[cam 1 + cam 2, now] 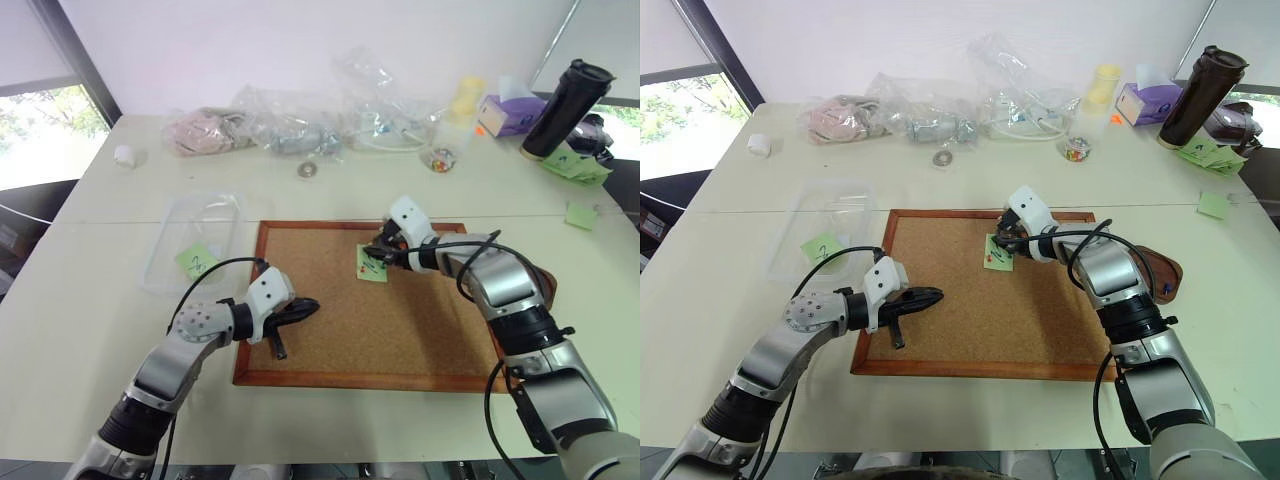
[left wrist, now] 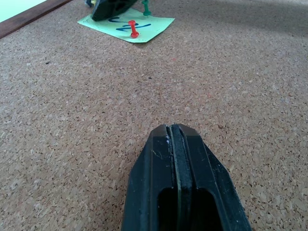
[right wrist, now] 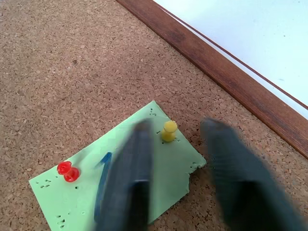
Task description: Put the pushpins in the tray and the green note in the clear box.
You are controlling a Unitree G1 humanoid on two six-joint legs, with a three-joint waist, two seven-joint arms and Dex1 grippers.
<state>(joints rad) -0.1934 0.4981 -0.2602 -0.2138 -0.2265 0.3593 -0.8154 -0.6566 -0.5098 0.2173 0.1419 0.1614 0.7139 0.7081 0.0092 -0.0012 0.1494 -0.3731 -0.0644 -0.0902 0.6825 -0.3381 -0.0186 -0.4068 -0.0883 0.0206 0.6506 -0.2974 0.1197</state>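
We are working at the cork board (image 1: 400, 320), which we take as our landmark. The green note (image 3: 120, 192) is lying on the board near its far edge, pinned by a red pushpin (image 3: 69, 171), a yellow pushpin (image 3: 168, 131) and a green pushpin (image 2: 146, 7).

What could go wrong, in our judgement: the yellow pin is far smaller than our fingers, so a closing pinch may slip off its head, tip it sideways or tear the paper at the pin hole. Pulling at a slant could also lift the note with the pin.

Our right hand (image 3: 178, 173) is hovering over the note, its blurred fingers (image 3: 130, 178) standing either side of the yellow pin with a gap between them; we cannot tell whether they are touching it. Our left hand (image 2: 175, 144) is pressed together, holding nothing, resting low over the board's near left part.

The clear box (image 1: 185, 215) is sitting on the counter (image 1: 90, 330) just left of the board, with another scribbled green paper (image 1: 196, 262) in it. The tray (image 1: 1160, 270) is lying just right of the board.
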